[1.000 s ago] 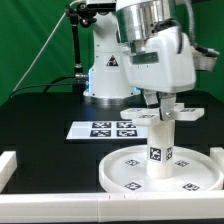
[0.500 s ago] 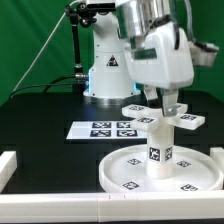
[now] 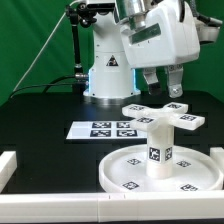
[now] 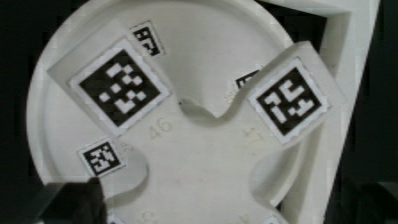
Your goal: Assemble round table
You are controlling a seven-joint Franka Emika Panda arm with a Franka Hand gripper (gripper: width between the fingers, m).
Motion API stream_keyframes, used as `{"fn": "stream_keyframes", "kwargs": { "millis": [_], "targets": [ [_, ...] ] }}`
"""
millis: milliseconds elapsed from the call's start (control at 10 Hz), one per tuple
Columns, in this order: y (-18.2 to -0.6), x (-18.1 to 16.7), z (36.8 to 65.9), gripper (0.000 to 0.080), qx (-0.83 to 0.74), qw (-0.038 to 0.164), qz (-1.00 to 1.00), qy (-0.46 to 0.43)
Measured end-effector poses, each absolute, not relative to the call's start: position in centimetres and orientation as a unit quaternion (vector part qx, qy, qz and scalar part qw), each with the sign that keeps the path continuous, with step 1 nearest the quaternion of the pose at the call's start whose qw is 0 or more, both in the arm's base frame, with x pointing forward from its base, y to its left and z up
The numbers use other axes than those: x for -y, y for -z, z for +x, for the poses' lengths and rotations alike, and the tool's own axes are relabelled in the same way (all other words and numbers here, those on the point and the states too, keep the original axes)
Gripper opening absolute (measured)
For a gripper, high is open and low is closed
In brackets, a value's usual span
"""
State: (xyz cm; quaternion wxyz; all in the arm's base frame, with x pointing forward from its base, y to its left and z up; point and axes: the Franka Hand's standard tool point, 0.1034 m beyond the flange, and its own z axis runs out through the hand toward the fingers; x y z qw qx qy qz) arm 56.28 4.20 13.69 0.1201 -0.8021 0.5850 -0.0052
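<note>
A: Which step is judged in hand?
B: The cross-shaped piece (image 3: 163, 115) is seen set on the post (image 3: 160, 147), upright in the round disc (image 3: 128, 168). The hand (image 3: 162, 84) hangs above, spread, empty.
A: Next?
B: Probably, tightening is called for. Open surface (image 3: 45, 115) is left beside the marker board (image 3: 103, 129).

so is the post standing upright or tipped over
Upright: the post stands vertically on the round disc, cross-shaped piece level on top.

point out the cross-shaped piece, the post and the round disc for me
cross-shaped piece (image 3: 163, 114), exterior view, on its centre where the arms meet.
post (image 3: 158, 150), exterior view, on its side beside the tag.
round disc (image 3: 112, 166), exterior view, on its raised rim at that view's left.
</note>
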Motion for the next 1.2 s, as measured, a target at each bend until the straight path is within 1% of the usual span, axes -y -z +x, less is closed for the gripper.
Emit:
{"fn": "stream_keyframes", "kwargs": {
  "millis": [100,300,400,900,1000,1200],
  "targets": [
    [-13.7,-4.5,56.3,0.0649,-0.496,0.105,-0.862,0.021],
    [-13.6,-4.4,56.7,0.0649,-0.332,0.095,-0.938,0.012],
    [-13.6,-4.6,57.3,0.0649,-0.287,0.095,-0.953,0.009],
    [-13.4,-4.5,57.2,0.0649,-0.113,0.087,-0.989,0.027],
    [-13.3,-4.6,57.2,0.0649,-0.050,0.078,-0.995,0.036],
    [-13.3,-4.4,57.2,0.0649,0.144,0.046,-0.987,0.050]
  ]
}}
